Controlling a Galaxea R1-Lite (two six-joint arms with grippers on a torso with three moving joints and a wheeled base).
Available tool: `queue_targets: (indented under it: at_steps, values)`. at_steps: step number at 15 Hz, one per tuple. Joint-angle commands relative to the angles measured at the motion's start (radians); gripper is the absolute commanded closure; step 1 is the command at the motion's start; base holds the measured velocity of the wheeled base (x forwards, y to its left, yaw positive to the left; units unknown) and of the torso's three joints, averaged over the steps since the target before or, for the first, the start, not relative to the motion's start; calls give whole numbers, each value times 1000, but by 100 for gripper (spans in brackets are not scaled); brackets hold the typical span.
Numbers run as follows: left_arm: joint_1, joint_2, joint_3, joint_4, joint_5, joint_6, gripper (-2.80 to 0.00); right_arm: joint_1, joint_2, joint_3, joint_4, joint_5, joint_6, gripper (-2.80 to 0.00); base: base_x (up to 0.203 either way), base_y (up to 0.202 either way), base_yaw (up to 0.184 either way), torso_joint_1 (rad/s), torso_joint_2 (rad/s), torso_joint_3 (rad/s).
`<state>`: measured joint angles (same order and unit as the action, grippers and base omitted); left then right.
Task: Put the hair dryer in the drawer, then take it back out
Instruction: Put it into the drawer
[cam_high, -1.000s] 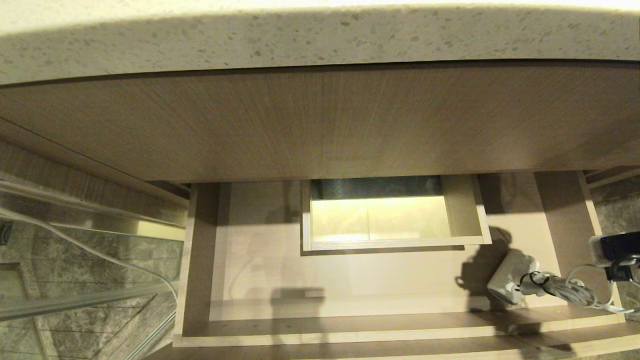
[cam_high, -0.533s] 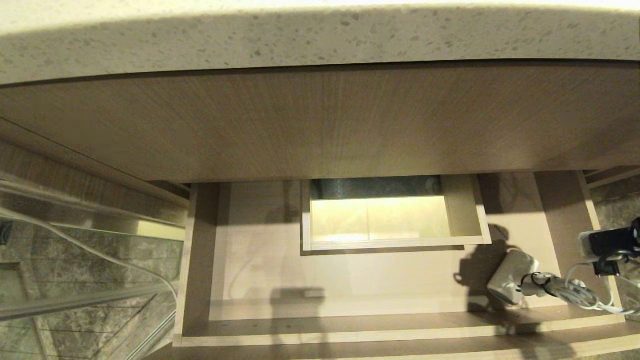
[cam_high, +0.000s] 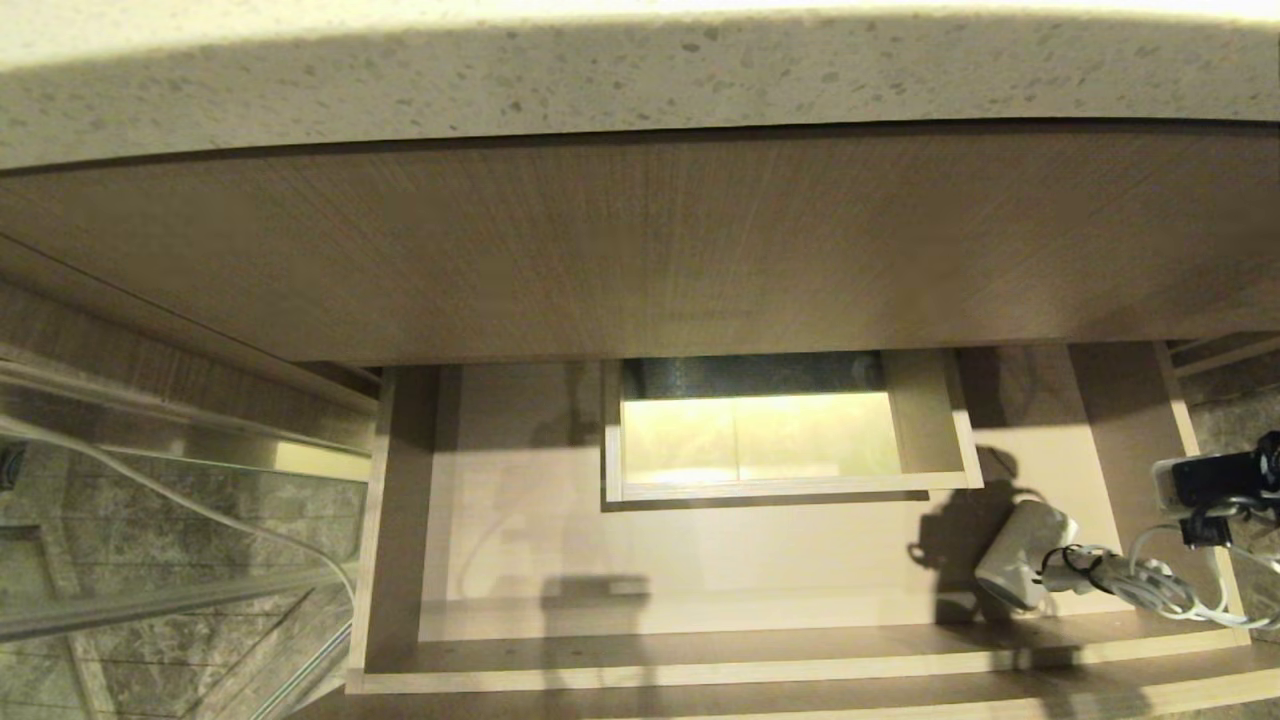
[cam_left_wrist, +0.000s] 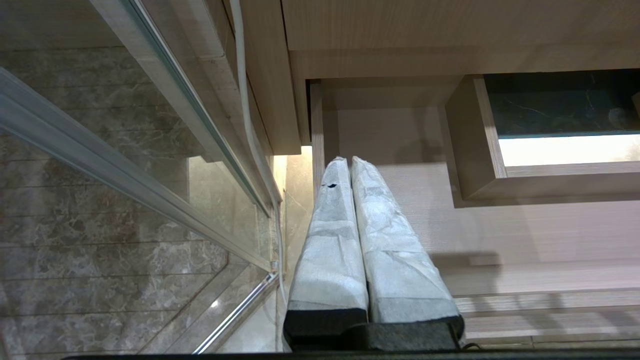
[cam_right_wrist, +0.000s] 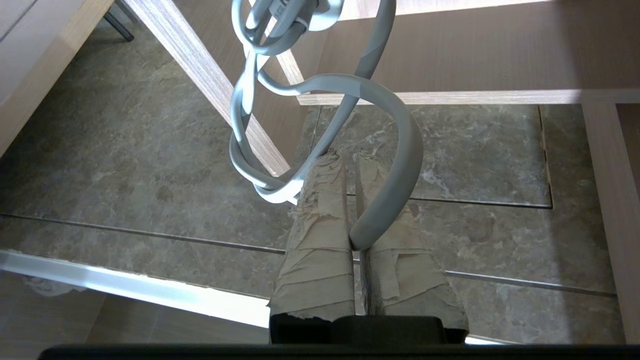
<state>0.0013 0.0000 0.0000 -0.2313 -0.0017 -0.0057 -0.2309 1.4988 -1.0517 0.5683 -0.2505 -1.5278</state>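
The wide pale wood drawer (cam_high: 395, 520) stands pulled out, with a boxed cut-out (cam_high: 780, 440) in its middle. The small white hair dryer (cam_high: 1020, 560) is in the drawer's right part, and its bundled pale cord (cam_high: 1145, 588) trails toward the right side wall. My right gripper (cam_high: 1205, 485) hovers at the drawer's right edge. In the right wrist view this gripper (cam_right_wrist: 348, 160) is shut on a loop of the cord (cam_right_wrist: 395, 165). The left gripper (cam_left_wrist: 347, 162) is shut with nothing in it, parked over the drawer's left end.
A speckled stone countertop (cam_high: 640, 70) and a taller wood-grain panel (cam_high: 640, 250) overhang the drawer's back. A glass panel with metal rails (cam_high: 150, 600) and a white cable (cam_high: 200, 510) stand to the left. Marble floor tiles (cam_right_wrist: 125, 150) lie below the right gripper.
The right gripper has shifted a little toward the cabinet, still holding the cord. The hair dryer has barely moved.
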Motion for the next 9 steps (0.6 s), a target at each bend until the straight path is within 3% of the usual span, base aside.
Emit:
queue_targets:
  at_steps: [1, 9]
  values:
    - [0, 0, 40, -2, 0, 0, 0, 1, -2, -2, 2, -4, -7, 0, 0, 0, 0, 0, 0, 0]
    - [0, 0, 40, -2, 0, 0, 0, -4, 3, 3, 2, -7, 2, 0, 0, 0, 0, 0, 0, 0]
